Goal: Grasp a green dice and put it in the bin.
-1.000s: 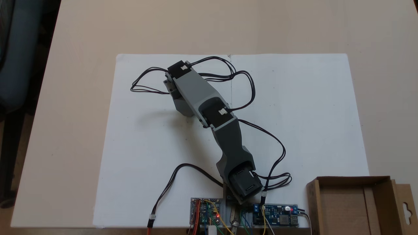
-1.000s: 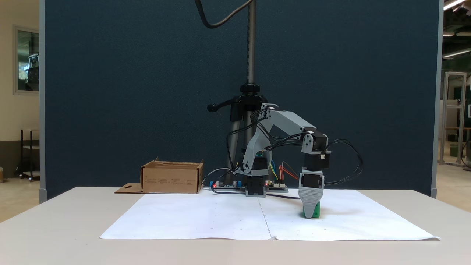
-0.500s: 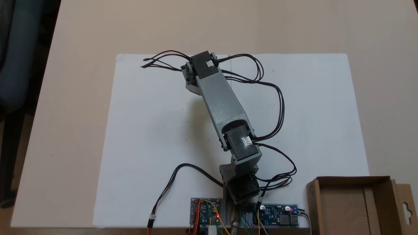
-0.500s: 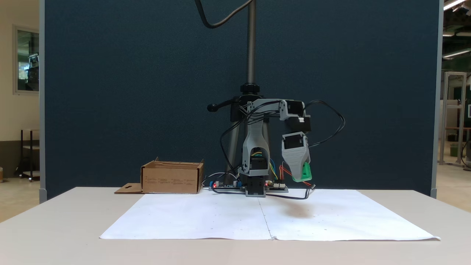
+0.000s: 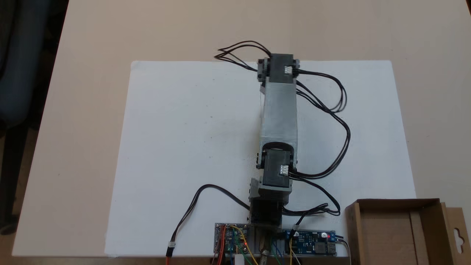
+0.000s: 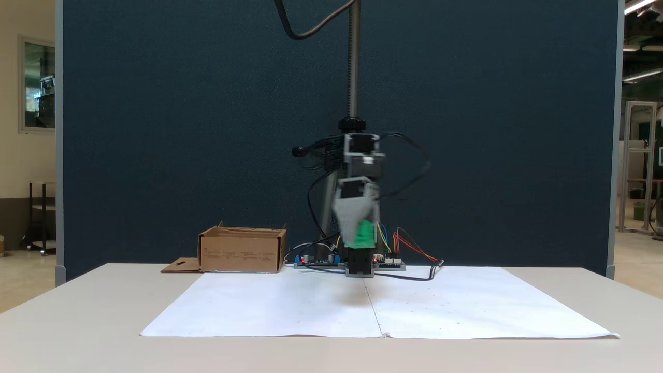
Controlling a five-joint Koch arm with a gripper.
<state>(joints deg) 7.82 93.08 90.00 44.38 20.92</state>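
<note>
**Dice in the air, box off to the side**

Now the arm reaches straight out over the white paper, and in the fixed view from the front the gripper hangs well above the surface, blurred by motion. The green dice sits between the fingers, clear of the paper, so the fingers look clenched on it, though the blur hides the exact contact. From above, the arm's own body covers the dice.

The bin stands at the back of the surface, to the left of the arm's base in the front view and at the lower right corner in the view from above. Its mouth is open and upward, and nothing shows inside it.

The step in hand, as I judge it, is the carry. To do it well, the arm should keep its height until the dice is past the near wall of the bin, because the walls stand above the surface and a low swing could clip the cardboard or push the light box away. The grip should hold firm until the dice is over the middle of the opening, away from the side flap, and only then release.

Count: one arm, one green dice, one bin, one sheet of paper, two circuit boards by the base.
</note>
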